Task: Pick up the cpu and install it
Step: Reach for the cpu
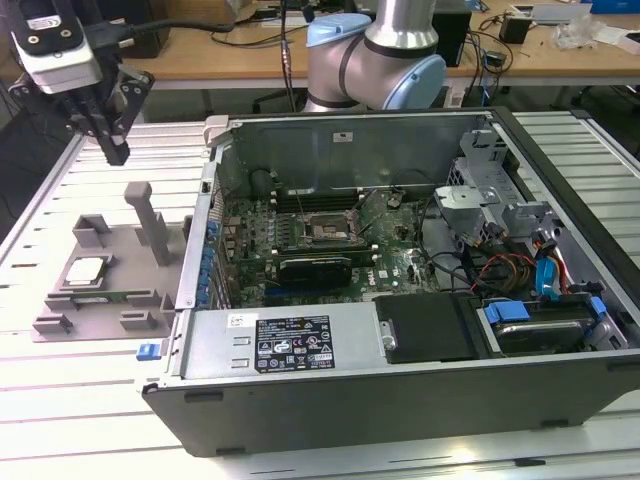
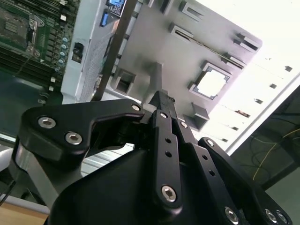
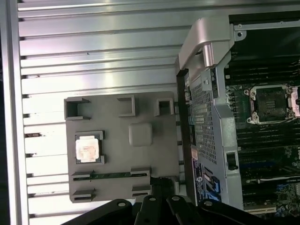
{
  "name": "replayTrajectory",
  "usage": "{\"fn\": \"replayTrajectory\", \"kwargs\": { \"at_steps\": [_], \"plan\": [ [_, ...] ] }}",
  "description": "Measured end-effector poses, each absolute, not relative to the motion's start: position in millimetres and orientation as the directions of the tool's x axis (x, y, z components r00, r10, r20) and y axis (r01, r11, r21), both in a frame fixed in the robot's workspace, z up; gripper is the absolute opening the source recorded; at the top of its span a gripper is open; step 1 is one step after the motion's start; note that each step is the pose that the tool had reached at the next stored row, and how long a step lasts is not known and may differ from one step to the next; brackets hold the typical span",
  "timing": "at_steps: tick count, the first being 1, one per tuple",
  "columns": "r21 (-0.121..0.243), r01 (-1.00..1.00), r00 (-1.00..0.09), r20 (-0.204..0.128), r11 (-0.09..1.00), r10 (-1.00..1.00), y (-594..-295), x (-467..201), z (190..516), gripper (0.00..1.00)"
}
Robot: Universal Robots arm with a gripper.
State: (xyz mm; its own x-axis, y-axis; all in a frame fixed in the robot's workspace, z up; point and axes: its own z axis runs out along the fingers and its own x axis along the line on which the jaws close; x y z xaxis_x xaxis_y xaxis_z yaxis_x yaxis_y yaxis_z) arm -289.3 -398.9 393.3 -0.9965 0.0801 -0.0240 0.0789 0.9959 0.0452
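Silver-topped cpu (image 1: 87, 270) lies flat in a square recess of the grey plastic fixture (image 1: 125, 268), untouched. The fixture rests on the slatted metal table (image 1: 60, 400) at the exterior view's left, just beside the open computer case (image 1: 400, 400). In both wrist views the cpu (image 2: 211, 83) (image 3: 87, 149) shows as a bright square framed by the recess walls, with the fixture's upright post (image 3: 140, 133) near it.

The black gripper (image 1: 117, 152) hangs in the air above the far end of the fixture, well apart from the cpu. Its fingers are drawn together at the tips and hold nothing; the second wrist view shows the gripper (image 2: 161, 96) with its closed tips pointing down toward the fixture (image 2: 164, 51).

Inside the case, the green motherboard (image 1: 395, 255) carries the dark metal-framed socket (image 1: 328, 232), also seen in the first wrist view (image 3: 272, 104).
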Motion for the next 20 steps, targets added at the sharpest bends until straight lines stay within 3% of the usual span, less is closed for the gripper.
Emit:
{"fn": "replayTrajectory", "kwargs": {
  "at_steps": [20],
  "plan": [
    [0.045,0.079,-0.996,-0.024,0.996,0.08,-399,-348,381,0.11]
  ]
}}
